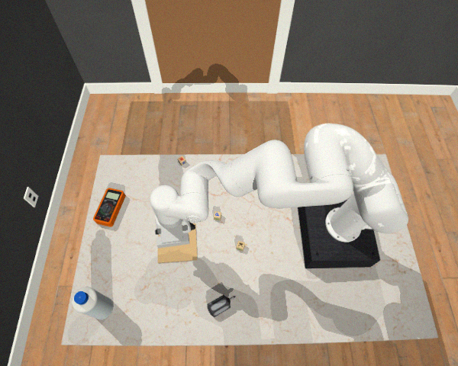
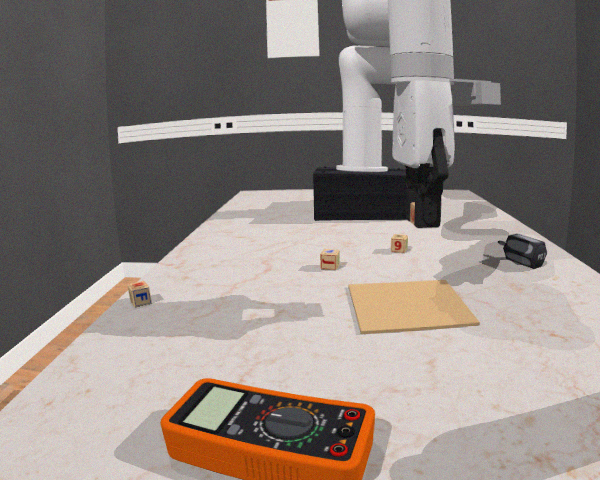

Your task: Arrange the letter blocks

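The tan mat (image 1: 177, 252) lies flat on the marble top; it also shows in the exterior view (image 2: 411, 305) with nothing on it. My gripper (image 2: 423, 211) hangs above the mat's far side, shut on a wooden block (image 2: 411, 211), of which only a thin tan edge shows between the fingers. From above, the wrist hides the fingers of the gripper (image 1: 174, 236). A block with a blue F on its side (image 2: 140, 294) sits far left near the table edge (image 1: 182, 160). A block with a red mark on its side (image 2: 329, 259) and a block showing a red 9 (image 2: 399, 243) sit beyond the mat.
An orange multimeter (image 2: 269, 428) lies at the near end. A small black device (image 2: 523, 250) lies to the right. A white bottle with a blue cap (image 1: 88, 302) stands at a corner. The black robot base (image 1: 340, 236) stands at the far end.
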